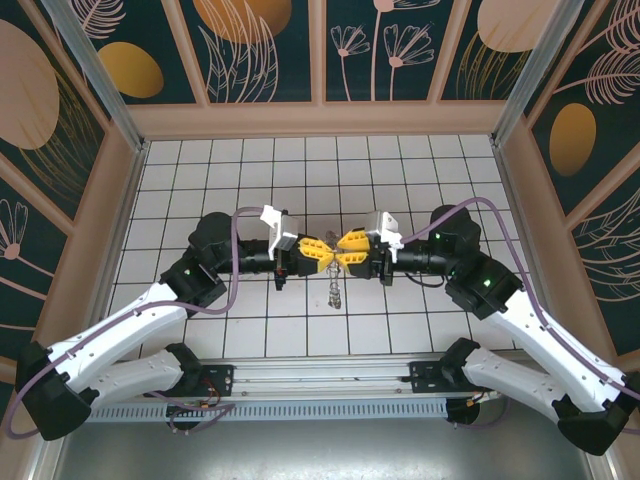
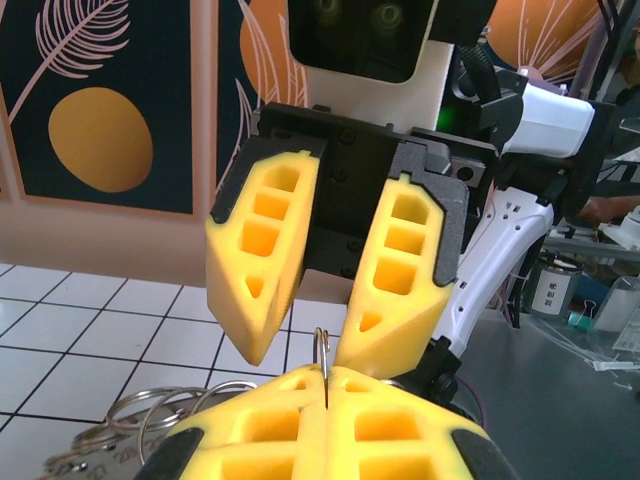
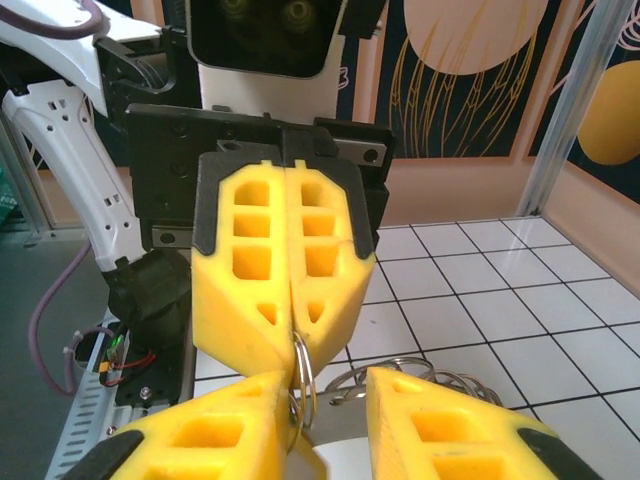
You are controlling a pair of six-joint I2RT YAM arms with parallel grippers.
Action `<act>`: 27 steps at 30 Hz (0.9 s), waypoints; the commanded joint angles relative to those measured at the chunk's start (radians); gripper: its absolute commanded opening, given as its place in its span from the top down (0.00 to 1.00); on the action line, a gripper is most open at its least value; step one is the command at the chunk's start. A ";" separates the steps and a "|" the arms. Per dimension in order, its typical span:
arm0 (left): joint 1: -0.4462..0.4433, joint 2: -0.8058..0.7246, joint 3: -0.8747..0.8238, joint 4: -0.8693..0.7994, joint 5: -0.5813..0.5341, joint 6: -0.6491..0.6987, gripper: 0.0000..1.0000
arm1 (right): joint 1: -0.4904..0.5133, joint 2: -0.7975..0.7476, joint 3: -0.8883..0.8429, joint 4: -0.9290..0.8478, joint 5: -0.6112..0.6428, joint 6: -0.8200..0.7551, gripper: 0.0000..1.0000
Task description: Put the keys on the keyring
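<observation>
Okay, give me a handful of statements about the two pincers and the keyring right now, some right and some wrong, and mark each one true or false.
1. The left pincer is shut on a thin loop of the keyring. True.
2. The right pincer is clamped tight on that same loop. False: its fingers stand apart, with a clear gap between them.
3. The two pincers meet tip to tip above the middle of the table. True.
4. The table is bare wood. False: it is covered in white tiles with dark grid lines.
5. More wire rings bunch beside the pinched loop. True.
</observation>
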 commanded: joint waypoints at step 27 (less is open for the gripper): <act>-0.004 0.057 0.253 -0.563 -0.187 0.359 0.82 | -0.036 0.092 0.123 -0.176 0.021 -0.136 1.00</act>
